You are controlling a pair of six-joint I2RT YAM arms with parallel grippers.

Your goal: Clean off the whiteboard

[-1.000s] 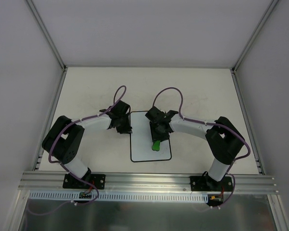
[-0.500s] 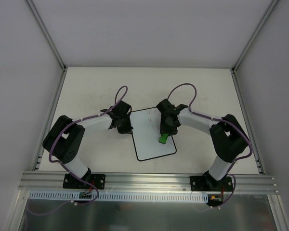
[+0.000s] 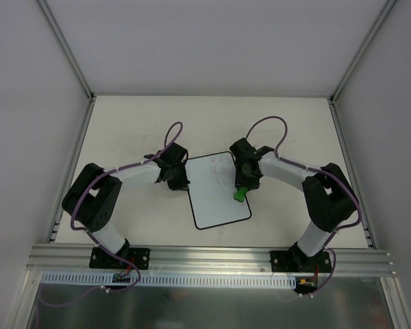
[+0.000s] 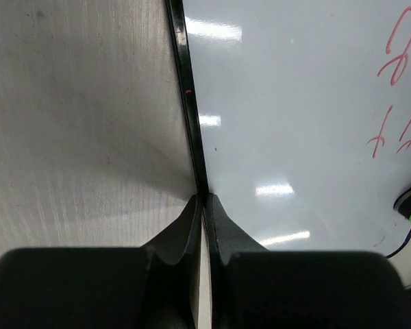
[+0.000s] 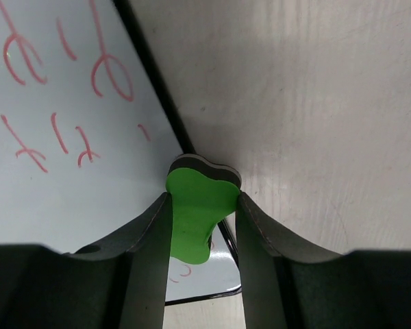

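The whiteboard (image 3: 218, 195) lies flat on the table between the arms, slightly rotated, with red scribbles near its far right part. It shows in the left wrist view (image 4: 294, 123) and the right wrist view (image 5: 68, 137). My left gripper (image 3: 181, 185) is shut, its tips (image 4: 203, 200) resting on the board's black left border. My right gripper (image 3: 242, 188) is shut on the green eraser (image 3: 240, 195), which sits over the board's right edge (image 5: 200, 205). Red marks lie to the eraser's left.
The cream tabletop (image 3: 137, 130) is enclosed by white walls and aluminium posts. An aluminium rail (image 3: 205, 257) runs along the near edge with both arm bases on it. Purple cables loop above each wrist.
The right gripper with the eraser has moved right and farther back, from mid-board to the right edge. The board has rotated slightly, and red scribbles now show uncovered. The left gripper stays put.
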